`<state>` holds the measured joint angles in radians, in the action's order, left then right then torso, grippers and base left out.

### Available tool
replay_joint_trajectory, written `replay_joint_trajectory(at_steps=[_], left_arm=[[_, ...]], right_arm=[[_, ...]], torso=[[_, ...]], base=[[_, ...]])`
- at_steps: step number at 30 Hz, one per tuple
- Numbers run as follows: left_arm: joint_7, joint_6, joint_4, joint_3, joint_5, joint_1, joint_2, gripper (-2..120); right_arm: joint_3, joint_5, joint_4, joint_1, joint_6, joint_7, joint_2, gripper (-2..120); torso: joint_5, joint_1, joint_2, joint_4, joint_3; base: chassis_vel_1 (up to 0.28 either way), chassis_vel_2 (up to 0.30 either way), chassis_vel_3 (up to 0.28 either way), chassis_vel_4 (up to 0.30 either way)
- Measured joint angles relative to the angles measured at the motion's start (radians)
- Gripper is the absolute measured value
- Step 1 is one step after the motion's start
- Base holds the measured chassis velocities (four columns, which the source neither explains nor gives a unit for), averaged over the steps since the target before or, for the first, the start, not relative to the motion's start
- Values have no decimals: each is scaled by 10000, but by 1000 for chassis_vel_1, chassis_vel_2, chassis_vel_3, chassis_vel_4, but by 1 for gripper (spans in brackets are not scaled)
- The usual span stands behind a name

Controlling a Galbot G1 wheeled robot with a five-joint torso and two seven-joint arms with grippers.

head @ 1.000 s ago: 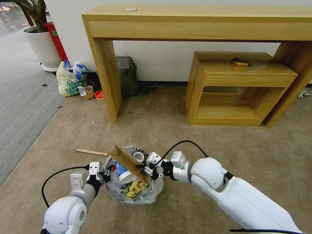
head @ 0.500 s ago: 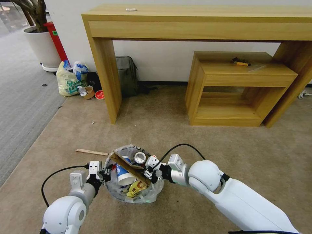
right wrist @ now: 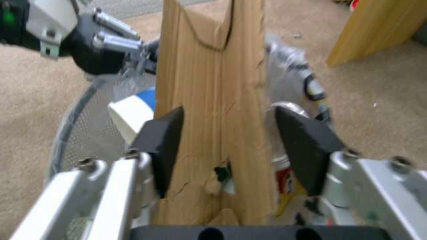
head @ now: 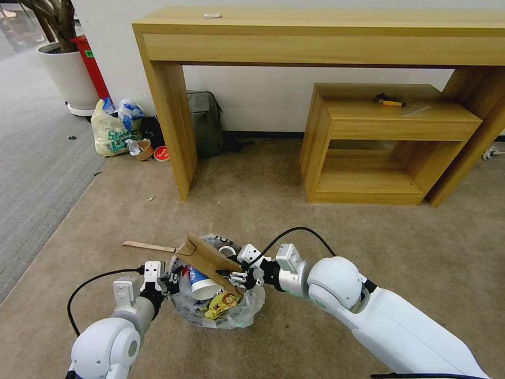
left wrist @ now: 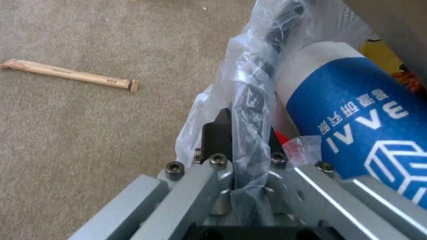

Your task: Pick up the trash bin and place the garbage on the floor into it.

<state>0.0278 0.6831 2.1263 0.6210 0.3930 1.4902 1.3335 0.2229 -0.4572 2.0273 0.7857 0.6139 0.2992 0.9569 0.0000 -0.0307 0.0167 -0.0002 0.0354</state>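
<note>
The trash bin (head: 231, 310), black with a crinkly plastic liner, sits on the beige floor (head: 368, 237) in front of me. My left gripper (head: 169, 280) is shut on its rim and liner (left wrist: 249, 100), the fingertips (left wrist: 217, 133) pinching the plastic. A blue paper cup (head: 199, 281) (left wrist: 369, 113), a can (head: 226, 251) and a yellow wrapper (head: 221, 304) lie inside. A cardboard scrap (head: 202, 258) (right wrist: 209, 100) leans tilted across the bin. My right gripper (head: 235, 276) (right wrist: 227, 143) is open astride its lower end. A wooden stick (head: 149, 246) (left wrist: 66, 74) lies on the carpet left of the bin.
A tall wooden console table (head: 315, 31) and a lower wooden shelf unit (head: 389, 137) stand against the wall ahead. A grey backpack (head: 205, 123), a yellow-green shopping bag (head: 110, 131) and a plant pot (head: 66, 73) stand at the back left. Grey ribbed carpet (head: 37, 158) lies left.
The cardboard scrap sank lower into the bin half a second ago and now stands higher again. The right gripper shifted slightly with it. The left gripper has stayed put.
</note>
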Motion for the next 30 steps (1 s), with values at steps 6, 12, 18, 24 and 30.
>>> replay_joint_trajectory(at_steps=[6, 12, 18, 24, 30], left_arm=[[6, -12, -51, 112, 13, -25, 62, 0], [8, -33, -80, 230, 17, -19, 145, 0], [19, -48, -80, 374, 44, -3, 190, 0], [37, -78, -80, 495, 84, 27, 220, 0], [40, -88, -90, 699, 225, 61, 123, 0]], right_arm=[[-594, -190, 528, 73, -45, -185, -10, 85], [-1432, -447, 901, 424, -402, -601, -49, 99], [-2374, -654, 734, 1302, -930, -2305, 303, 100], [-3712, -420, 81, 2373, -1346, -2587, 869, 100], [-4742, -122, -1329, 3029, -2172, -1765, 1074, 100]], torso=[[0, 0, 0, 1, 0], [0, 0, 1, 1, 0], [1, 0, 0, 0, 0], [0, 1, 1, 0, -1], [2, 0, 0, -1, 0]], base=[[0, 0, 0, 0], [0, 0, 0, 0], [0, 0, 0, 0], [0, 0, 0, 0], [0, 0, 0, 0]])
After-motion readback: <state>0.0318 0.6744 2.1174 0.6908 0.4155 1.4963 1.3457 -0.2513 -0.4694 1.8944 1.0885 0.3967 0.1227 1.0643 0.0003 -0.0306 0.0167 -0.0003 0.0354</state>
